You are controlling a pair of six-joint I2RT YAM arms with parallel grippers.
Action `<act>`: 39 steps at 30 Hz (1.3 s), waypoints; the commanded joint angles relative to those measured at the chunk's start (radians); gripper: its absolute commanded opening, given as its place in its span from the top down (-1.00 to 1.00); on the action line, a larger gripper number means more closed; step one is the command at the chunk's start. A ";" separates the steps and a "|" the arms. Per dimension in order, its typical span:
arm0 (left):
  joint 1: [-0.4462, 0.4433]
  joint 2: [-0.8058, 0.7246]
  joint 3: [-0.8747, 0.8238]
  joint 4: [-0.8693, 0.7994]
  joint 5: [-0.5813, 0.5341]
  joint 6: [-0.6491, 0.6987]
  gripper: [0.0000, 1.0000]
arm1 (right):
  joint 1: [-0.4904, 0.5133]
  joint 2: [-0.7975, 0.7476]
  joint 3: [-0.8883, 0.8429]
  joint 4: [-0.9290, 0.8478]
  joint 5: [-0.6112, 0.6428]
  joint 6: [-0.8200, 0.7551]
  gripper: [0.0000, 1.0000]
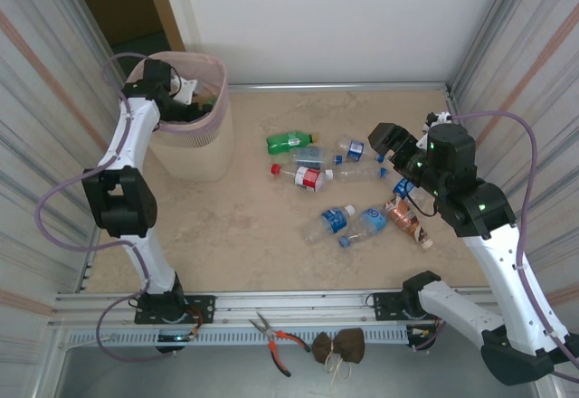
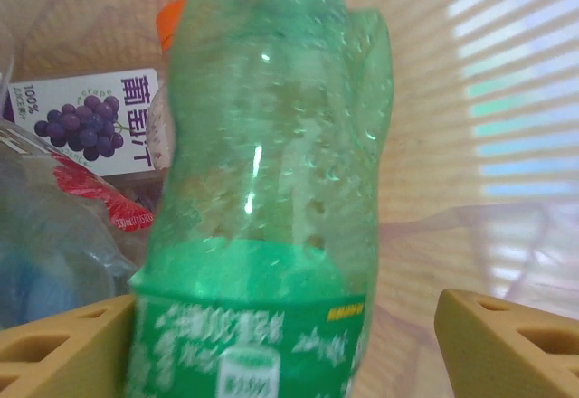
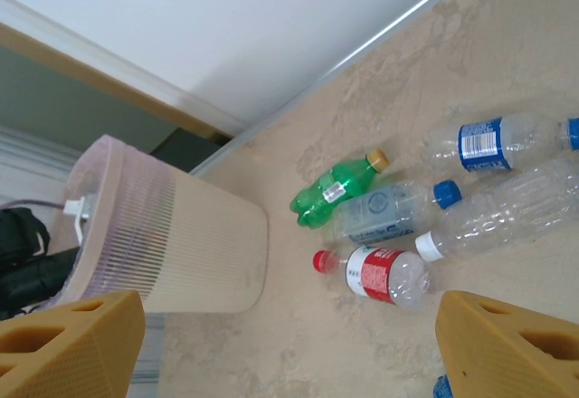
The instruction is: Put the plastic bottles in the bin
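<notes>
My left gripper (image 2: 285, 335) points down into the bin (image 1: 194, 149). Its jaws are spread wider than the green bottle (image 2: 271, 190) between them, with a clear gap at one finger and the other at most brushing the label. The bottle's long axis runs straight out along the fingers, base first (a grape-juice bottle (image 2: 90, 131) lies beyond). I judge it released. The left arm reaches high, wrist tipped down. The right gripper (image 3: 289, 335), spread and empty, faces the red-capped bottle (image 3: 384, 276).

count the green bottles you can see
2: a green bottle lying on the table, a second green bottle inside the bin at the left pincer. More may be hidden there.
</notes>
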State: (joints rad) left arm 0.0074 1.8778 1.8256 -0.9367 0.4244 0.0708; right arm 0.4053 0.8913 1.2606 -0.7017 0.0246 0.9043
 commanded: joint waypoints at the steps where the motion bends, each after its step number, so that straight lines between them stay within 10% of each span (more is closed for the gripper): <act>1: 0.007 -0.085 0.041 0.004 0.016 -0.016 -0.68 | -0.006 -0.008 0.003 -0.018 0.021 -0.021 -0.66; 22: 0.011 -0.329 0.021 0.011 0.082 -0.039 -0.43 | -0.010 0.062 -0.042 -0.087 -0.024 -0.014 -0.56; 39: 0.009 -0.603 -0.194 0.174 0.238 -0.186 -0.46 | -0.043 0.181 -0.283 -0.247 0.014 0.325 -0.62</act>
State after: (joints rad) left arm 0.0074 1.3216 1.6756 -0.8223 0.5919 -0.0582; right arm 0.3809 1.0538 1.0061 -0.8818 0.0074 1.1198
